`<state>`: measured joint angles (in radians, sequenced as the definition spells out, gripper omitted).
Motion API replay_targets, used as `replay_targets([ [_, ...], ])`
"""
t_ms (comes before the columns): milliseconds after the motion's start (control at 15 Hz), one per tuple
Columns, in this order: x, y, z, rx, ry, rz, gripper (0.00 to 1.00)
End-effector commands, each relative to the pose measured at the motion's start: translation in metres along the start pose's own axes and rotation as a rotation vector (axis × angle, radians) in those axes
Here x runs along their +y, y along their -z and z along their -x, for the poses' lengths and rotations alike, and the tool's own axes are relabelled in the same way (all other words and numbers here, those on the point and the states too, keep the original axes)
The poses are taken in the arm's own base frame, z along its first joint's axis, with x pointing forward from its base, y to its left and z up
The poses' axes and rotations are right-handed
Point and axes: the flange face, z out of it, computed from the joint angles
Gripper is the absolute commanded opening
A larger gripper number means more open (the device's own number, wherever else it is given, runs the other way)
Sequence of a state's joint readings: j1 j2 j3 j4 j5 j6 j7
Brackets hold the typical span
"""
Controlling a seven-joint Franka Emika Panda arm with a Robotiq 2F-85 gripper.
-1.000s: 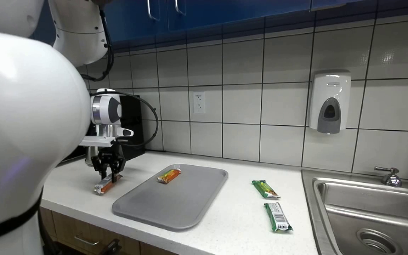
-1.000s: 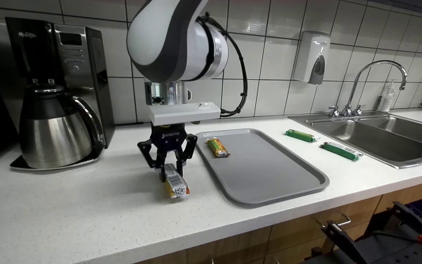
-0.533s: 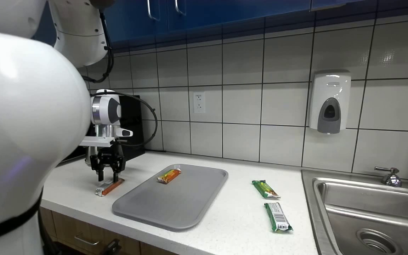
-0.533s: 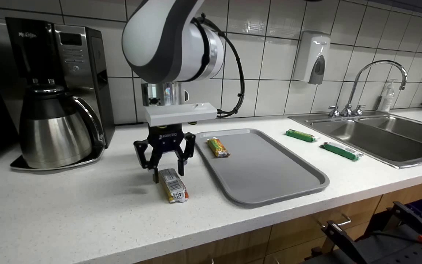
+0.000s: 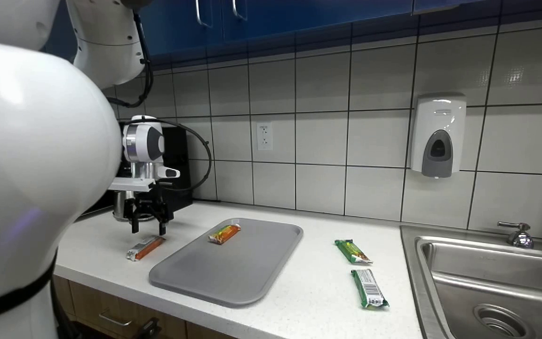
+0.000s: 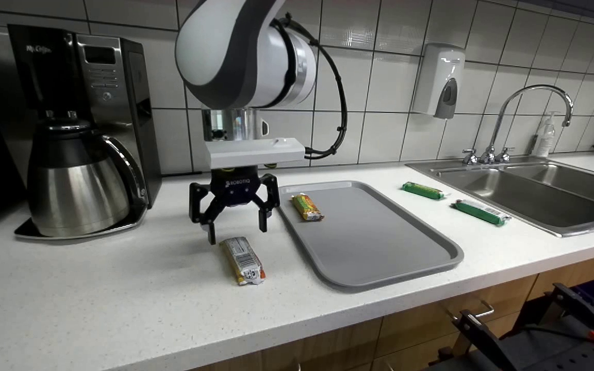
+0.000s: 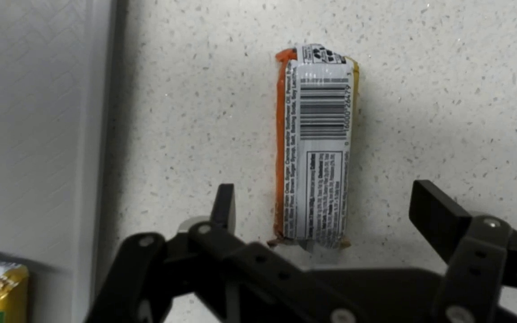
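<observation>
Speckled white counter (image 6: 121, 299) is backed by a tiled wall (image 5: 318, 141), with a sink (image 5: 421, 282) set into it. Fingers (image 7: 438, 220) are spread apart, nothing gripped, and are held above the orange-edged bar (image 7: 317, 148); no contact is seen, though their height is hard to judge from these angles. That bar is laid barcode-up on the counter, near the tray (image 6: 374, 237) but not on it. Progress, as judged: a yellow-orange bar (image 6: 307, 207) is already placed on the tray; no bar is being lifted, so the work is taken to stand between steps. Also left outside the tray: a green-and-yellow bar (image 5: 352, 252) and a barcoded green bar (image 5: 370, 288), near the sink, untouched.
</observation>
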<state>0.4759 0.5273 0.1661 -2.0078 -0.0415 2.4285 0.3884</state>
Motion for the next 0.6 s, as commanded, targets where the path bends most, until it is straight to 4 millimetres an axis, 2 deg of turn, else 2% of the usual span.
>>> replay_targets([
  [0,0.010,0.019,0.001,0.008,-0.047,0.024,1.00],
  [533,0.044,0.034,-0.001,0.039,-0.119,0.053,1.00],
])
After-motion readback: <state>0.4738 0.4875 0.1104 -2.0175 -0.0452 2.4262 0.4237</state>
